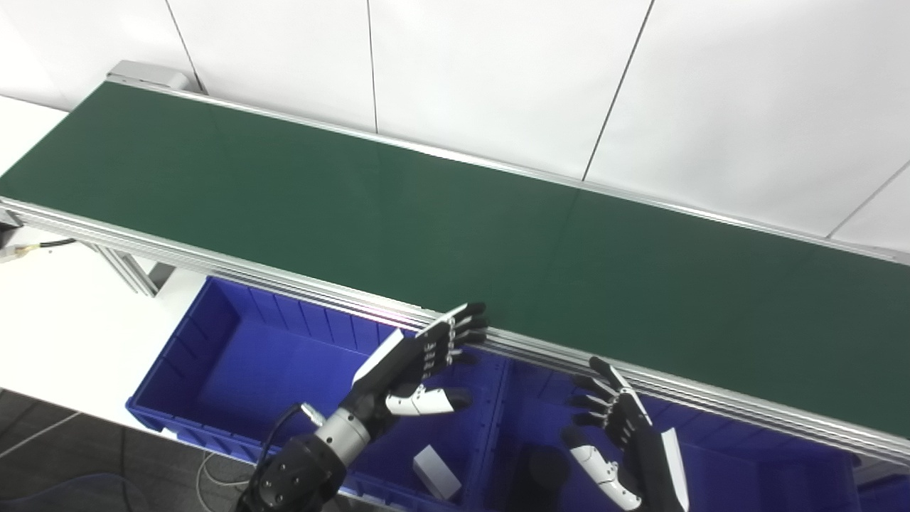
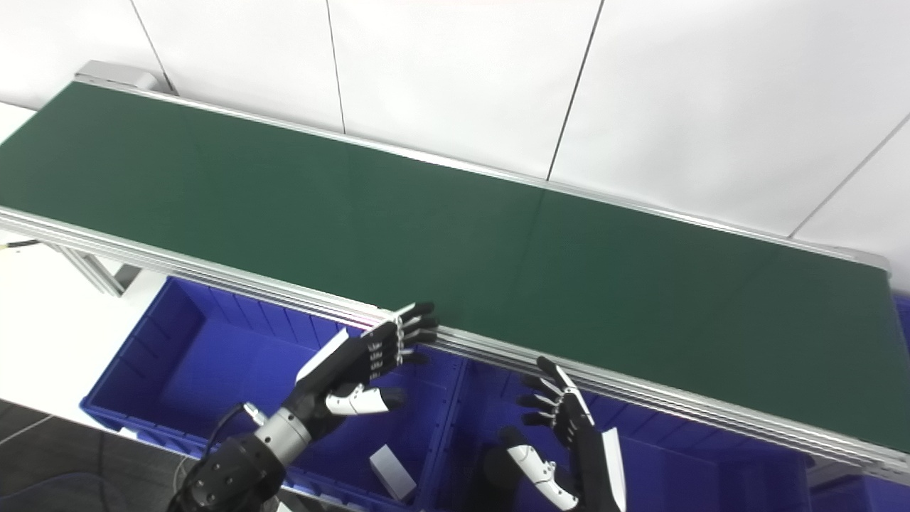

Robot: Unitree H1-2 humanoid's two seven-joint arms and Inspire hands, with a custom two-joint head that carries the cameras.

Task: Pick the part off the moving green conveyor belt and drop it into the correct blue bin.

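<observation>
- Green conveyor belt (image 1: 426, 213): runs diagonally from upper left to lower right, framed by silver aluminium rails; no part lies on the visible stretch of its surface.
- Left blue bin (image 1: 234, 355): sits below the belt's near rail. A pale grey rectangular block (image 1: 436, 472) lies on its floor near the right wall; whether this is the task's part cannot be told.
- Right blue bin (image 1: 746, 476): stands just beside the left bin, also under the near rail. A dark rounded object (image 1: 540, 473) rests inside it at its left end; its kind cannot be made out.
- Left hand (image 1: 416, 366): hangs over the left bin with palm open, fingers (image 1: 462, 327) spread and extended, their tips reaching the belt's near rail; it grasps nothing.
- Right hand (image 1: 625, 434): raised over the right bin, fingers (image 1: 601, 387) apart and released, tips just short of the near rail; it holds nothing.
- White table (image 1: 64, 313): carries the bins and the conveyor's legs at left.
- White panelled wall (image 1: 498, 71): behind the belt.
- No readable label, brand or writing appears on any item.
</observation>
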